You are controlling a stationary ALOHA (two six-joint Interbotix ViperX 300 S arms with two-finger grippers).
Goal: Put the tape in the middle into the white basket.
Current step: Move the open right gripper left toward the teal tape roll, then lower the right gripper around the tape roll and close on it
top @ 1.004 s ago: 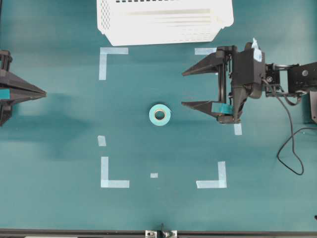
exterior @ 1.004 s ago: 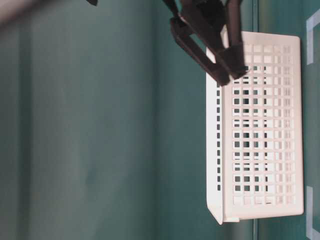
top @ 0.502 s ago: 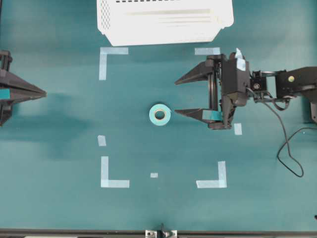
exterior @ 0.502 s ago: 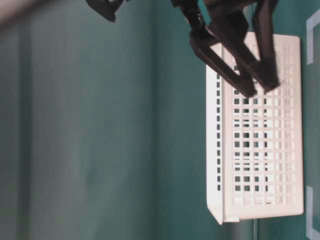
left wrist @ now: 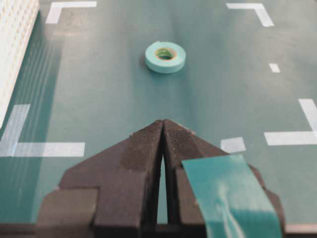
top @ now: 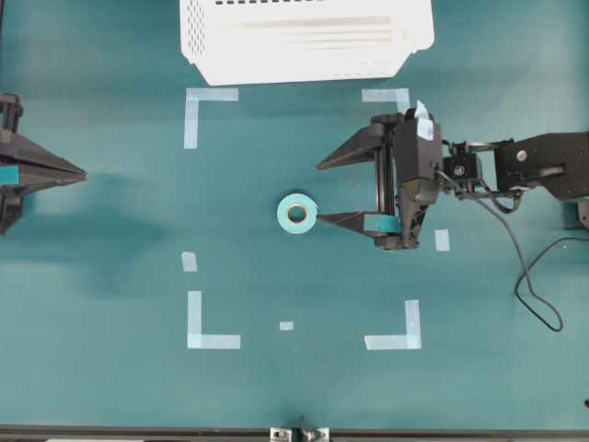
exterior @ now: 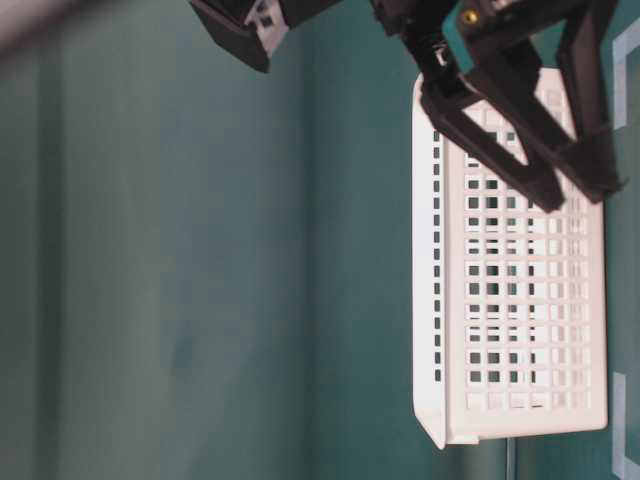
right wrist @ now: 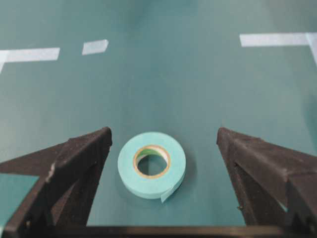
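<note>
The tape (top: 296,214) lies flat in the middle of the teal table, a turquoise roll with a tan core; it also shows in the left wrist view (left wrist: 165,56) and the right wrist view (right wrist: 151,164). My right gripper (top: 317,193) stands wide open just right of the tape, its lower finger beside the roll. From the right wrist, the tape sits between the open fingers, nearer the left one, and the gripper (right wrist: 163,136) touches nothing. My left gripper (top: 83,172) rests shut and empty at the far left (left wrist: 163,121). The white basket (top: 304,55) stands at the back edge (exterior: 520,280).
Pale tape corner marks (top: 210,95) (top: 213,341) (top: 405,339) frame the work area, with small strips (top: 189,261) (top: 286,325) (top: 442,239) inside. A black cable (top: 538,276) loops at the right.
My right gripper has moved left toward the tape, staying wide open, until its fingertips reach the roll's right side. The left arm and the tape have not moved.
</note>
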